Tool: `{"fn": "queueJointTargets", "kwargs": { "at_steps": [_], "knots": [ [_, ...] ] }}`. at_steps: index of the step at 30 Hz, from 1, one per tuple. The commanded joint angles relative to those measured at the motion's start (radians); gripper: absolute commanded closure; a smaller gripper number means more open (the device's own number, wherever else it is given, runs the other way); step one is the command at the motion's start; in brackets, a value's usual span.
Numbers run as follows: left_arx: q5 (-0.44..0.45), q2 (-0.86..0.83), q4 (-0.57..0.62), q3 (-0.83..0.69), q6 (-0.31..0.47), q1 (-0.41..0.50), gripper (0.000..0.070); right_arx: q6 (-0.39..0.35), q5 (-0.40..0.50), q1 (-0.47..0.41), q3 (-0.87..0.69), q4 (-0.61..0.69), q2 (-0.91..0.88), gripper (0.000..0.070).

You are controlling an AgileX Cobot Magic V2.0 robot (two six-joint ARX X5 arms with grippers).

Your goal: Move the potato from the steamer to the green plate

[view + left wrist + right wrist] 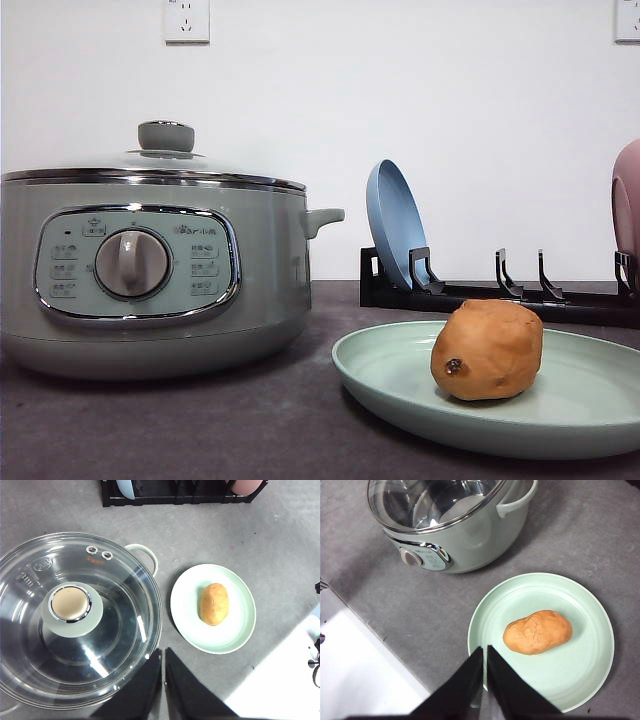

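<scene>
Orange-brown potato [487,350] is lying on the green plate [580,420] beside the lidded steamer [150,270], both tools [163,680] [485,680] hanging closed and empty above, best withdrawing without nudging it.

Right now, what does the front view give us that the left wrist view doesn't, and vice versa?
Front only: the steamer's control panel and dial, wall outlets, and the potato's dark eye spot.

Left wrist only: the glass lid from above with its vent holes, the full round outline of the green plate, and the left end effector, fingers together, holding nothing.

Both: the potato resting on the green plate, the lid on the steamer, and the black rack behind with the blue plate in it.
</scene>
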Motion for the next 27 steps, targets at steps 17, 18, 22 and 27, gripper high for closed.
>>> {"fn": "queueJointTargets", "kwargs": {
  "at_steps": [17,18,22,27],
  "knots": [
    [-0.015,-0.494,0.751,-0.406,0.101,0.344,0.0700,-0.005,0.001,0.005,0.018,0.006,0.005,0.0700],
    [-0.018,-0.533,0.787,-0.460,0.103,0.369,0.0700,-0.005,0.001,0.005,0.018,0.006,0.005,0.0700],
    [-0.083,-0.685,0.917,-0.676,0.106,0.443,0.0700,-0.005,0.001,0.005,0.018,0.006,0.005,0.0700],
    [-0.122,-0.867,1.063,-0.952,0.103,0.489,0.0700,-0.005,0.001,0.005,0.018,0.006,0.005,0.0700]
  ]
}}
